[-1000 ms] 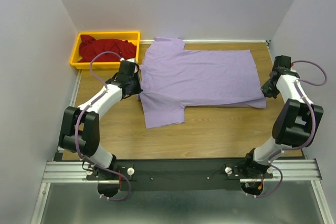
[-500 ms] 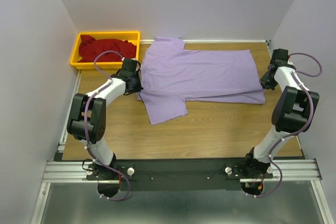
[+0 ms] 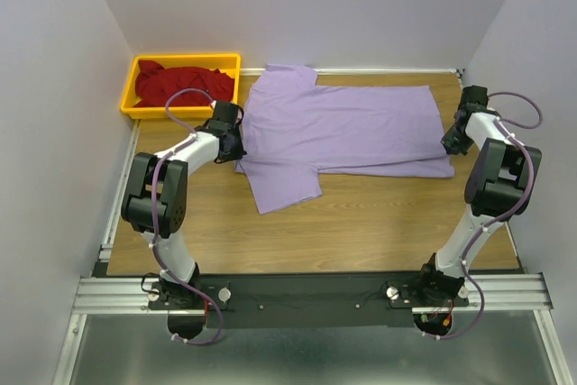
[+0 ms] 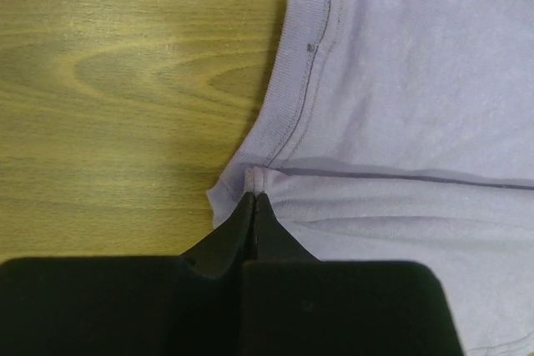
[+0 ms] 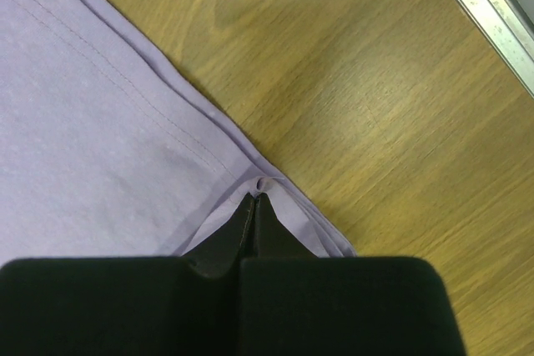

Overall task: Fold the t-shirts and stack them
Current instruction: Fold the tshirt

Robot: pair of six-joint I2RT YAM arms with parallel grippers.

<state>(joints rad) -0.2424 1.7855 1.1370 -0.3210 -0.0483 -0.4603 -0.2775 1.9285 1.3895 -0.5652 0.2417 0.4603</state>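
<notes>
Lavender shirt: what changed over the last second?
Both arms swung farther from their bases. The left gripper, shut on the lavender shirt by the collar, and the right gripper, shut on its hem corner, pulled the near edge slightly toward the far side, and the near sleeve followed. Nothing was released. The dark red shirt stayed in the yellow bin.

There are two shirts: one purple shirt (image 3: pixel 352 132) just beside the yellow bin (image 3: pixel 185 58) and one red shirt (image 3: pixel 176 83) inside the bin. There is one bin. There are two robot arms, the left arm (image 3: pixel 189 149) near the bin and the right arm (image 3: pixel 500 178) far from it. There is one wooden table (image 3: pixel 361 223) under the bin
</notes>
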